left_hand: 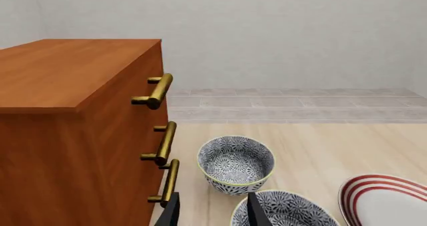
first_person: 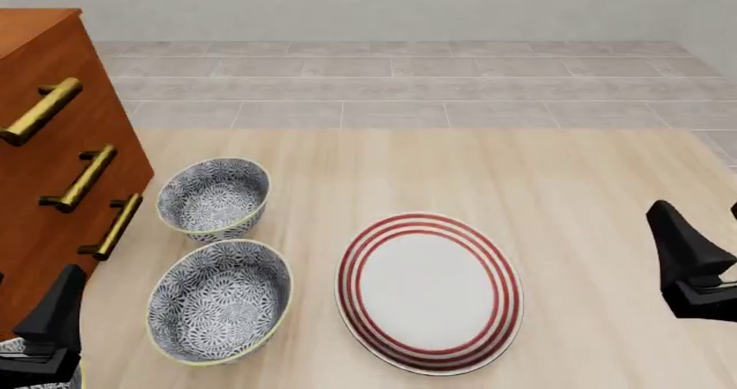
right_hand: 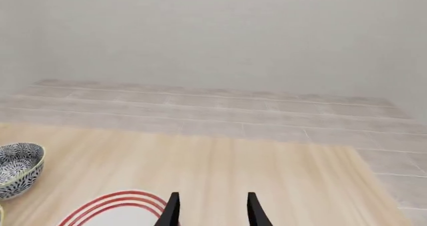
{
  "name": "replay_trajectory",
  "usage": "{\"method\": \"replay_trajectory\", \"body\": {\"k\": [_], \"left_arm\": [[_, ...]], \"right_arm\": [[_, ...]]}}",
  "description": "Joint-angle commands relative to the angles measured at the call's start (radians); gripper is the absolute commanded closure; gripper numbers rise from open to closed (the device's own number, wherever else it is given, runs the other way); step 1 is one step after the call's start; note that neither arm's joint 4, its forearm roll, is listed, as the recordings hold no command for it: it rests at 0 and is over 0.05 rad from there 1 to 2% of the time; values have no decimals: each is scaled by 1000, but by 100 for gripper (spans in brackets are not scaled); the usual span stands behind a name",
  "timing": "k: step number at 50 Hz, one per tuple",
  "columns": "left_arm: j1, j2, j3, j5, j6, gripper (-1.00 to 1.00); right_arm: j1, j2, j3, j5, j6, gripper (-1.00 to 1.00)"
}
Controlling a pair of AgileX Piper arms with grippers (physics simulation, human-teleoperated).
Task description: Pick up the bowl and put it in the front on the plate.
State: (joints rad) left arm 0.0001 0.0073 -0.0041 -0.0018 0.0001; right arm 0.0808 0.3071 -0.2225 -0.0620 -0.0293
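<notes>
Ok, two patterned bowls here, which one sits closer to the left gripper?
The wider bowl, the one nearer the camera in the front view, just beside the left gripper. The narrower bowl sits farther back, by the cabinet's lower handles.

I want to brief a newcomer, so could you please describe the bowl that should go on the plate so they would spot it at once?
Start at the wooden dresser on the table's left. Two blue-and-white floral bowls sit beside its drawer handles, left of the red-ringed plate. The bowl is the farther, narrower one; the wider bowl lies nearer the arms.

No readable text, label, brand, number or sign shows in any view.
</notes>
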Motion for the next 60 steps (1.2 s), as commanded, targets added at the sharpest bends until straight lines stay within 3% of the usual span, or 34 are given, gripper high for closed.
{"method": "replay_trajectory", "body": {"k": [1,5,10,18,23,30,34,42,43,47,60], "left_arm": [[0,0,0,0,0,-100],[0,0,0,0,0,-100],[0,0,0,0,0,-100],[0,0,0,0,0,-100],[0,0,0,0,0,-100],[0,0,0,0,0,-100],[0,0,0,0,0,-100],[0,0,0,0,0,-100],[0,0,0,0,0,-100],[0,0,0,0,0,-100],[0,0,0,0,0,-100]], "right_arm": [[60,200,-161,-30,34,-100],[87,248,-189,-46,72,-100],[121,307,-232,-52,45,-100],[190,407,-307,-61,74,-100],[223,466,-356,-74,41,-100],[262,545,-418,-85,41,-100],[324,647,-517,-81,42,-100],[380,734,-611,-49,59,-100],[395,760,-630,-37,38,-100],[407,789,-672,-14,41,-100],[482,918,-812,55,78,-100]]}}
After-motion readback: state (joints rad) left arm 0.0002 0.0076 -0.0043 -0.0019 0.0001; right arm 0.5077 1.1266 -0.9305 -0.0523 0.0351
